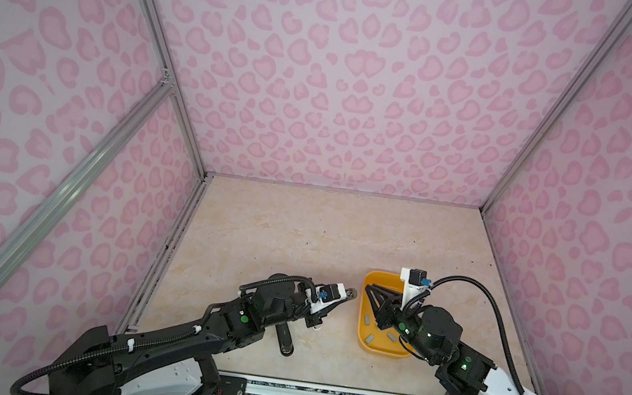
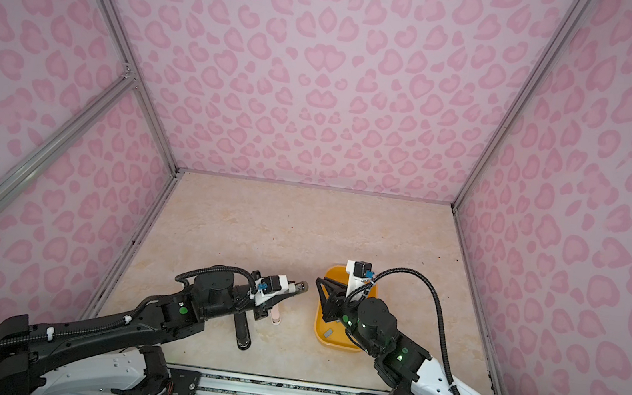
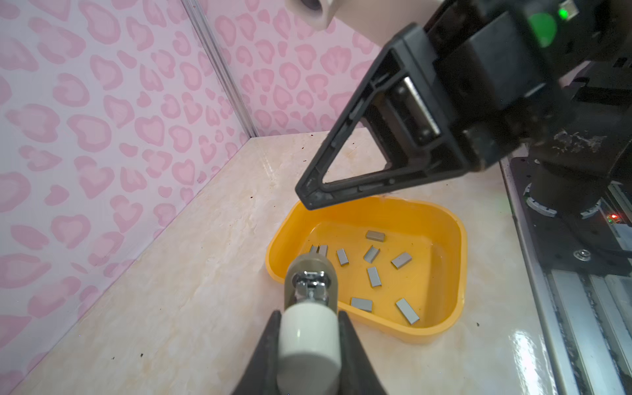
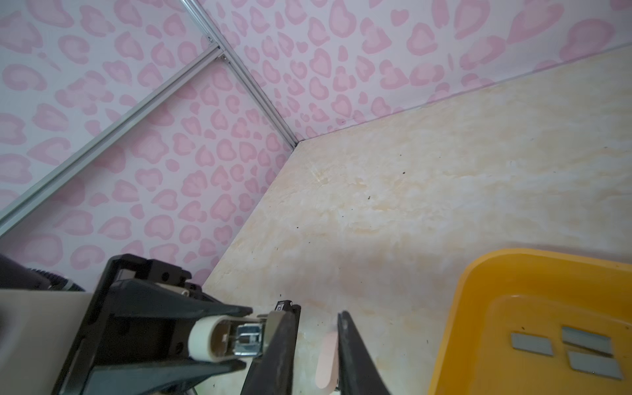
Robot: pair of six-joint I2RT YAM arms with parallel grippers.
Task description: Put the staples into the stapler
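Lengthwise, the stapler clamped by the left gripper points at the tray of staples under the nearer, slightly parted right gripper.

The table lies bare from ten through twelve to two o'clock. At three o'clock, the right gripper, jaws parted, overhangs the yellow tray at its nine-o'clock rim. The left gripper, clamped on a cream stapler, reaches in from nine, nearly meeting it. A black stapler and a pink stapler clutter seven o'clock.
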